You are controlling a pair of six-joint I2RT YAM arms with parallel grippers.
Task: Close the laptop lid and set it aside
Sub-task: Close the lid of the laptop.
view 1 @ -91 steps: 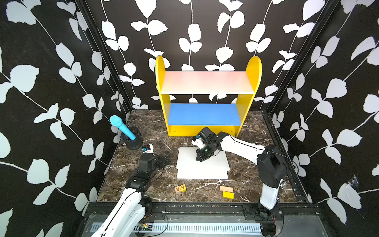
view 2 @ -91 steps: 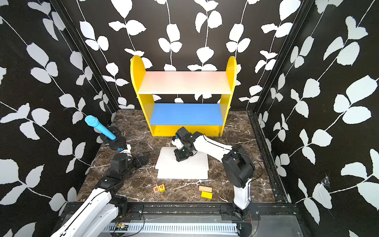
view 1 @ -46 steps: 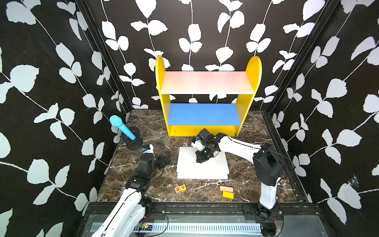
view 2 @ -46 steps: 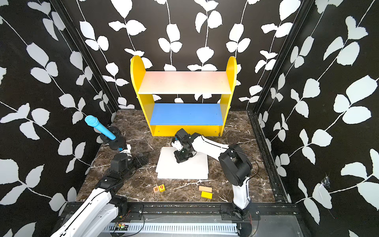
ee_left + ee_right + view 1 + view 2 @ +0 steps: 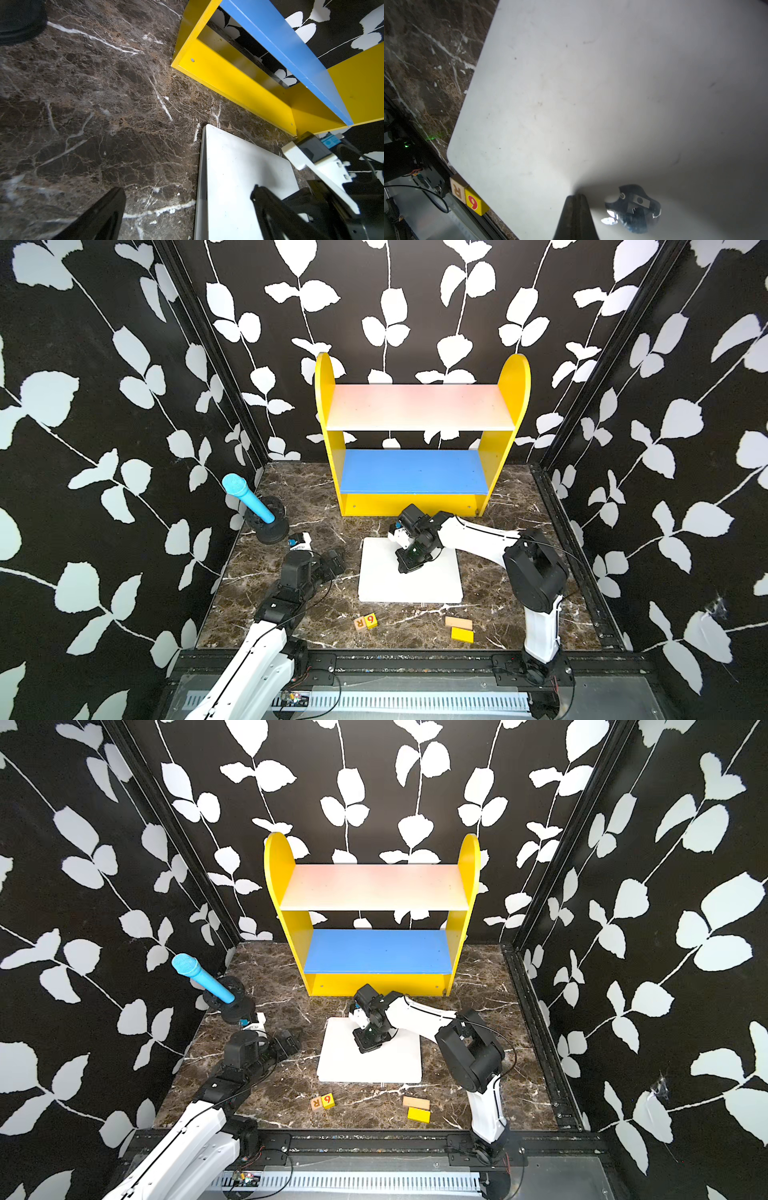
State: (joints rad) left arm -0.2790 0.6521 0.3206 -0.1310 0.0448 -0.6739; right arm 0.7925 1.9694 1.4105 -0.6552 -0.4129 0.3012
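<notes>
The laptop (image 5: 411, 585) lay flat at the middle of the desk (image 5: 498, 497), with its lid (image 5: 591, 93) almost shut and the logo (image 5: 633, 209) facing up. The right gripper (image 5: 406, 568) stood on the lid, jaws closed on nothing, tips (image 5: 576, 199) meeting the shell just beside the logo. The left gripper (image 5: 334, 560) was low near the laptop's left edge, jaws wide apart and empty. A shelf (image 5: 415, 506) stood by the back edge, and blocks (image 5: 365, 621) lay near the front edge.

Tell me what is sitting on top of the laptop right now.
Only the right gripper, shut, its tips down on the nearly closed laptop lid beside the apple logo. Everything under the lid is hidden.
</notes>
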